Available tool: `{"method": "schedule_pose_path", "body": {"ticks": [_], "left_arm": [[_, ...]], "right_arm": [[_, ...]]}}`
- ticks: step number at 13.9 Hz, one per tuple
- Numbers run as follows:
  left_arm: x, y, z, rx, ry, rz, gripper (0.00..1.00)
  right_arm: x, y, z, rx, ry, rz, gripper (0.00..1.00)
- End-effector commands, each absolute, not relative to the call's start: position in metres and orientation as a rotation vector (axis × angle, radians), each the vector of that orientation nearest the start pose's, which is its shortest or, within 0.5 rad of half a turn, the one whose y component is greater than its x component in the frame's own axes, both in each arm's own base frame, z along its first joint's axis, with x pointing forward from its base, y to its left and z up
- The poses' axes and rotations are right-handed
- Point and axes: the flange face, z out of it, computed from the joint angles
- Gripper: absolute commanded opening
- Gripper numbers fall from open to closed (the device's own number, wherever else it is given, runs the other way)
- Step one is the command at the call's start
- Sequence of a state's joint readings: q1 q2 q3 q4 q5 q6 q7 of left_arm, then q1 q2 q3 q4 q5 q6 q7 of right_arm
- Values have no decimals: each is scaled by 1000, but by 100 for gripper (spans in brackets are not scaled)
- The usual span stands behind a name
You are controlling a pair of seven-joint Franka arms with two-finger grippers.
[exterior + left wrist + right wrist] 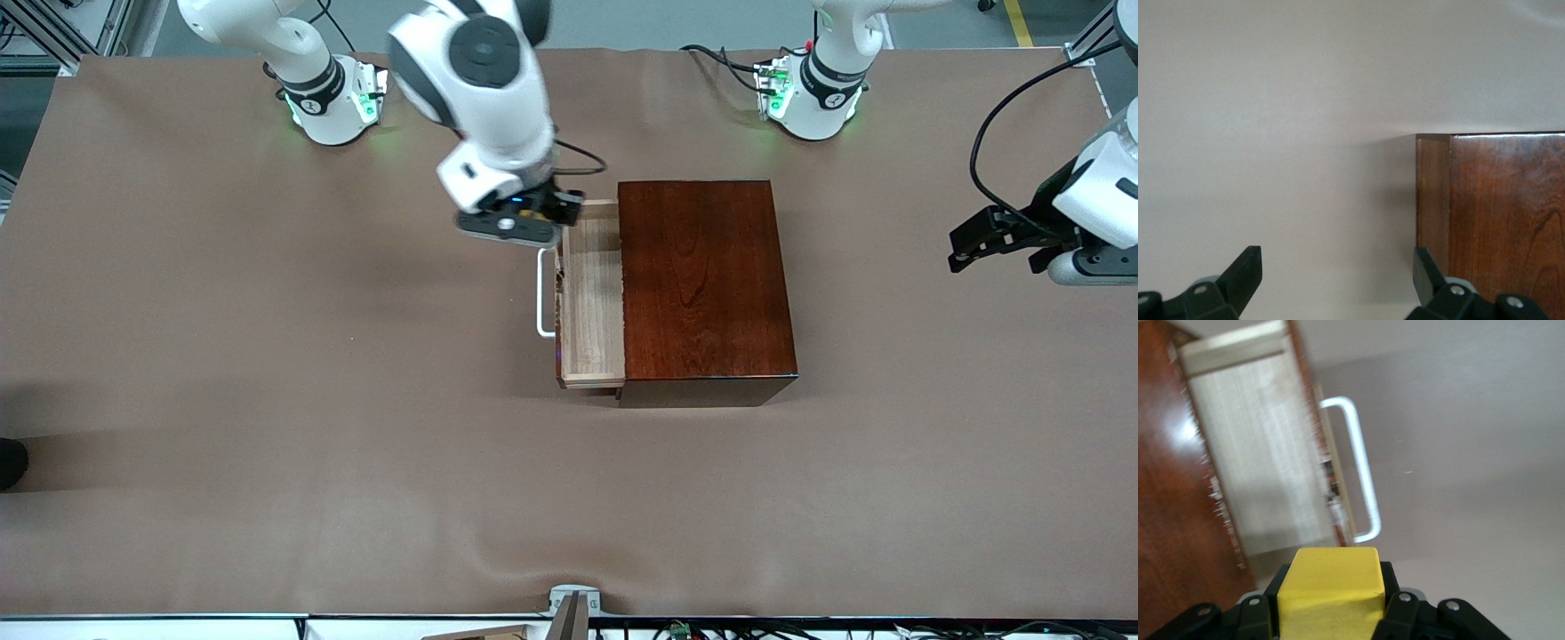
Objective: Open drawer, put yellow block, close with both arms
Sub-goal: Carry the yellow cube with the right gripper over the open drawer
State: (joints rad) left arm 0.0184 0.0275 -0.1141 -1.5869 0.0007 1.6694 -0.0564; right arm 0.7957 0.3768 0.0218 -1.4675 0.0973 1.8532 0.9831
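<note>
We hold the yellow block (1330,587) clamped in our right gripper (520,216) over the open drawer (591,293); next we lower and release. Our left gripper (978,242) waits, fingers spread.

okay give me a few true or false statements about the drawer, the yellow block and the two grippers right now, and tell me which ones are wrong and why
1. The drawer is pulled partly out of the wooden box. True.
2. The yellow block lies in the drawer's tray. False: the right gripper holds it up over the drawer's end nearest the robot bases.
3. The left gripper is open and holds nothing. True.
4. The left gripper grips the white handle. False: the left arm waits toward its own end of the table, off the box.
</note>
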Motion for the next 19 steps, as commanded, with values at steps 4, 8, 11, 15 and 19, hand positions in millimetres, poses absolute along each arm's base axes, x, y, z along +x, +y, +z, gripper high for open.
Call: {"method": "schedule_pose_path", "body": {"ticks": [4, 8, 11, 15, 19], "left_arm": [[569, -76, 605, -3119, 103, -114, 100], [566, -84, 603, -3097, 72, -92, 100], [561, -109, 602, -3046, 71, -101, 100], [561, -109, 603, -3046, 68, -101, 100], [561, -106, 603, -3046, 63, -100, 100]], "right_arm": [[471, 535, 430, -3012, 284, 106, 0], [479, 542, 402, -2997, 279, 69, 0], [483, 543, 381, -3013, 285, 71, 0], [488, 535, 368, -3031, 287, 85, 0], [490, 534, 359, -3033, 311, 96, 30]]}}
